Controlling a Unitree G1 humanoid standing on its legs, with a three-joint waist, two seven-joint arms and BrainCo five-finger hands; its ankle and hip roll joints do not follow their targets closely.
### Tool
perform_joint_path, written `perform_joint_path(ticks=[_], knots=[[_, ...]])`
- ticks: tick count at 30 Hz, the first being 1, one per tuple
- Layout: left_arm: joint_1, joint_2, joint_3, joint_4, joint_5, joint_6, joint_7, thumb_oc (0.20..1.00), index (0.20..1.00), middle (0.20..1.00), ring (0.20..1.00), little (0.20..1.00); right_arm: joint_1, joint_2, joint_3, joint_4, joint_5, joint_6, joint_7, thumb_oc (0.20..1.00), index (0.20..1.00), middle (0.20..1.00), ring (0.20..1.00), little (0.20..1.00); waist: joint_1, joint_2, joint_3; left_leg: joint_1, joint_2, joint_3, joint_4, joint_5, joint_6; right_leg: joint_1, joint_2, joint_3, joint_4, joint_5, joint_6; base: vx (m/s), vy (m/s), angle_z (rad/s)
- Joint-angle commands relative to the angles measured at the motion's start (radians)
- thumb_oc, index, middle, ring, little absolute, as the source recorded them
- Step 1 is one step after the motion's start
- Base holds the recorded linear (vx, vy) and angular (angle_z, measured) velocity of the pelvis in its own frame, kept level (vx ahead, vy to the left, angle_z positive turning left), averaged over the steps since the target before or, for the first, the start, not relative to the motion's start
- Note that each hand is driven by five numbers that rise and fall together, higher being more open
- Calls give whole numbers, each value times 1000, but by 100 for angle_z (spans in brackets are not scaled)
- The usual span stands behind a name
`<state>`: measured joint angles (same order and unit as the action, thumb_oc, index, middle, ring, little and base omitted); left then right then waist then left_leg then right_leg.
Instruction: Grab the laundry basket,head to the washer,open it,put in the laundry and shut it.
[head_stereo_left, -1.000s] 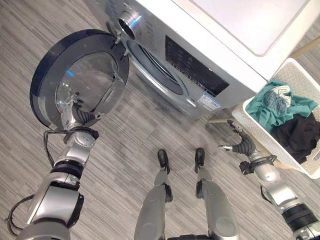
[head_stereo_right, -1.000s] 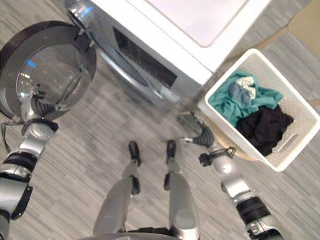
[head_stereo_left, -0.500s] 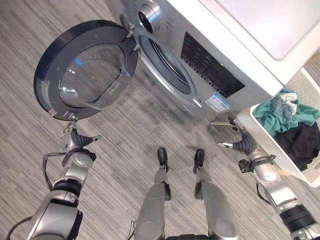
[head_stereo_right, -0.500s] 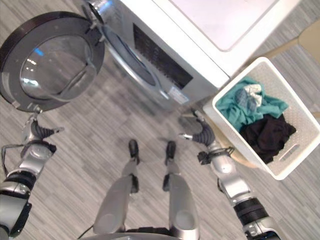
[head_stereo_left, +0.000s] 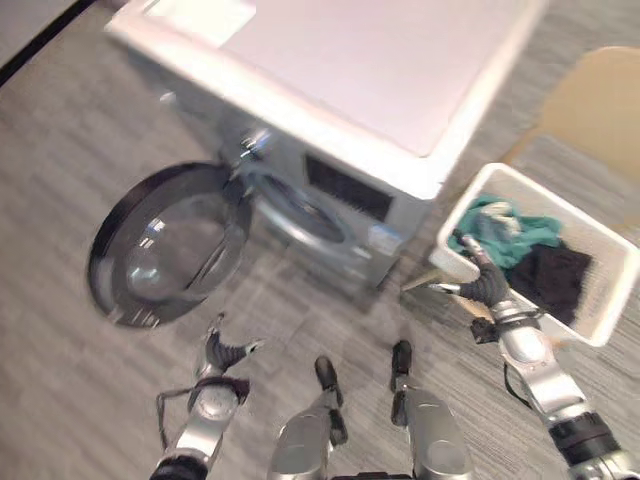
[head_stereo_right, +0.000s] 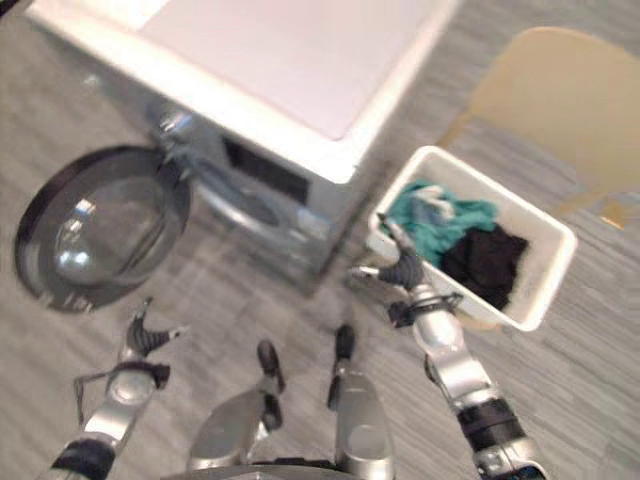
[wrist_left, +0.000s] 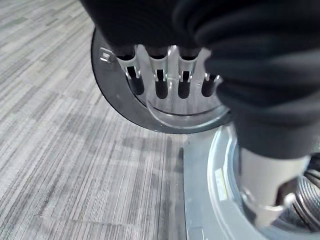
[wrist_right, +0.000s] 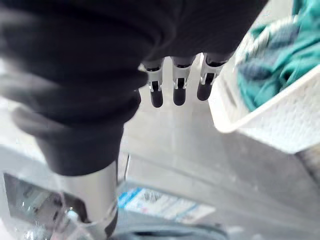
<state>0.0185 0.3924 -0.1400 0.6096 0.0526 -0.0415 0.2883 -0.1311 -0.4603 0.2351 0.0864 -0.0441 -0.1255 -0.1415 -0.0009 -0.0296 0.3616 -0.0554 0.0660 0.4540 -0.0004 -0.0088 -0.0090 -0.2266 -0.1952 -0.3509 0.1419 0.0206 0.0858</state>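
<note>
The white washer stands ahead with its round dark door swung wide to the left, and the drum opening shows behind it. To the right of the washer is the white laundry basket, with a teal cloth and a black cloth in it. My right hand hovers open at the basket's near left corner, fingers straight and holding nothing. Low down in front of the door, my left hand is open and apart from it, fingers straight.
A tan chair stands behind the basket at the right. Grey striped flooring surrounds the washer. The open door juts out over the floor on the left.
My left hand has come off the door's rim and moved aside. The door stays open. The camera has pulled back and tilted, shifting the whole scene. My right hand sits closer to the basket's corner.
</note>
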Motion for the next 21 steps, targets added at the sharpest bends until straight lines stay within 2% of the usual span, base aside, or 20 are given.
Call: perform_joint_path(ticks=[1, 4, 7, 8, 9, 10, 11, 16, 17, 21], knots=[[-32, 4, -15, 26, 29, -36, -43, 1000, 1000, 1000, 1000, 1000, 54, -45, -28, -72, -60, -22, 23, 1000, 1000, 1000, 1000, 1000, -19, 3, -90, 67, -17, -102, 90, -133, 1, 37, 46, 50, -18, -12, 73, 201, -216, -25], [-10, -37, -29, 53, -2, -33, -78, 1000, 1000, 1000, 1000, 1000, 91, -65, -48, -89, -108, -19, 7, 1000, 1000, 1000, 1000, 1000, -41, 6, -120, 71, 23, -89, 168, -126, -30, 99, 80, 77, -78, -25, 48, 176, -293, -19], [9, -81, -42, 79, -44, -28, -87, 1000, 1000, 1000, 1000, 1000, 92, -85, -39, -82, -148, -4, -7, 1000, 1000, 1000, 1000, 1000, -46, 16, -133, 55, 56, -113, 288, -77, -59, 152, 118, 106, -122, -35, 18, 90, -196, -34], [13, -93, -46, 85, -59, -33, -91, 1000, 1000, 1000, 1000, 1000, 90, -88, -35, -74, -156, 0, -7, 1000, 1000, 1000, 1000, 1000, -47, 7, -133, 33, 51, -123, 301, -33, -56, 146, 113, 107, -129, -21, 4, 18, -125, -91], [15, -107, -57, 97, -87, -36, -99, 1000, 1000, 1000, 1000, 1000, 73, -103, -21, -56, -169, 10, -14, 1000, 1000, 1000, 1000, 1000, -31, 3, -132, -21, 13, -208, 295, -48, -47, 153, 113, 134, -140, -26, 1, 15, -78, -69], [16, -112, -64, 103, -89, -37, -101, 1000, 1000, 1000, 1000, 1000, 60, -109, -12, -44, -176, 12, -18, 1000, 1000, 1000, 1000, 1000, -24, -1, -131, -51, -7, -246, 274, -67, -41, 160, 112, 148, -147, -28, 5, 105, -38, -23], [18, -113, -72, 110, -86, -35, -104, 1000, 1000, 1000, 1000, 1000, 51, -112, -3, -30, -177, 15, -19, 1000, 1000, 1000, 1000, 1000, -21, -4, -132, -68, -22, -269, 238, -63, -38, 163, 113, 163, -154, -26, 9, 99, -5, -36], [9, -114, -100, 174, -64, -29, -105, 1000, 1000, 1000, 1000, 1000, -14, -106, 52, 82, -133, 25, -26, 1000, 1000, 1000, 1000, 1000, 11, 9, -111, -130, -55, -384, 125, 13, -56, 171, 143, 233, -171, -18, 14, 52, 54, -58], [15, -115, -97, 195, -65, -27, -111, 1000, 1000, 1000, 1000, 1000, -29, -108, 61, 101, -127, 25, -22, 1000, 1000, 1000, 1000, 1000, 15, 13, -114, -123, -59, -400, 105, 9, -53, 171, 150, 247, -174, -21, 16, 35, 62, -62], [29, -115, -87, 238, -55, -23, -118, 1000, 1000, 1000, 1000, 1000, -58, -106, 78, 145, -145, 33, -21, 1000, 1000, 1000, 1000, 1000, 22, 22, -120, -88, -58, -396, 77, 6, -42, 183, 148, 257, -170, -28, 19, 112, 138, -69]])
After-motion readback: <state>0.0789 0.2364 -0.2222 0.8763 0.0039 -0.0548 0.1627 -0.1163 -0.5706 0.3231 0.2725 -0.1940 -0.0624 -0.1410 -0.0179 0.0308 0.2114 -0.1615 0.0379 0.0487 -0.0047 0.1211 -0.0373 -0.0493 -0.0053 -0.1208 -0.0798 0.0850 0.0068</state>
